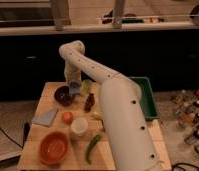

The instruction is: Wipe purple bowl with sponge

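1. The big white arm reaches over the wooden worktop (pixel 38 150).
2. Its end effector (pixel 73 88) hangs at the right edge of the purple bowl (pixel 63 94) with the sponge (pixel 74 88) at its tip.
3. An orange bowl (pixel 54 147) sits at the front (bigger than the purple one).
4. A white cup (pixel 79 126) stands just beside a green chili (pixel 92 148).

Rises from the lower right of the frame as a thick white arm (pixel 124 125), narrows along a diagonal toward the upper centre-left, bends at a rounded elbow near the top, then drops straight down. Ends in the gripper (pixel 73 89) at centre-left, pointing downward. Carries a few small dark dots along the wide lower segment. Fills much of the frame's middle.
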